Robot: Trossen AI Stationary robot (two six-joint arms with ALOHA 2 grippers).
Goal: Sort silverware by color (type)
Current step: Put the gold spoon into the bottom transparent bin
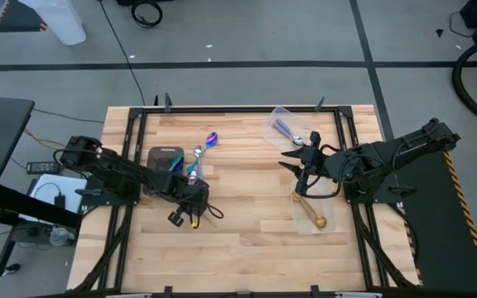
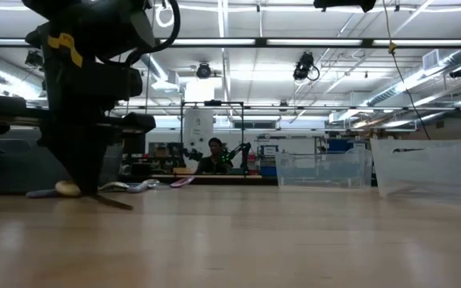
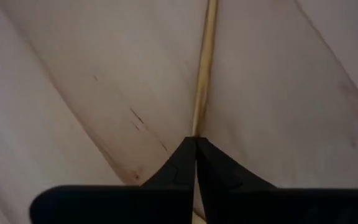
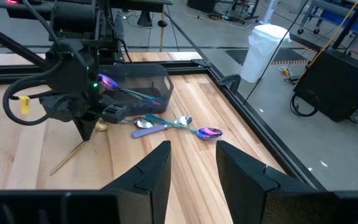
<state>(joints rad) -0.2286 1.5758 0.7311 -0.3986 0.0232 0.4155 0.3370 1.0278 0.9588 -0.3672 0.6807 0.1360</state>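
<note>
Gold spoon point(image 3: 205, 68) lies flat on the wooden table point(image 1: 247, 240), its handle clenched between the left gripper point(image 3: 195, 144) fingertips. Farther off, iridescent spoons point(image 4: 185, 126) lie beside the dark tray point(image 4: 143, 81). Right gripper point(image 4: 191, 163) hovers, fingers parted, empty.

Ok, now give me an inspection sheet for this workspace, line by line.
Surface: wooden table, dark rail around it.
Job's things: gold spoon gripped by its handle; loose spoons lying beside the dark tray; second gold spoon and lilac-handled spoon, each in a clear container.
Clutter: nothing seen.
Grippers: left gripper down at the table, jaws shut on the gold spoon; right gripper jaws open, empty, between the two containers.
Cables: floor cables beyond the table.
Surroundings: person far behind the table.
</note>
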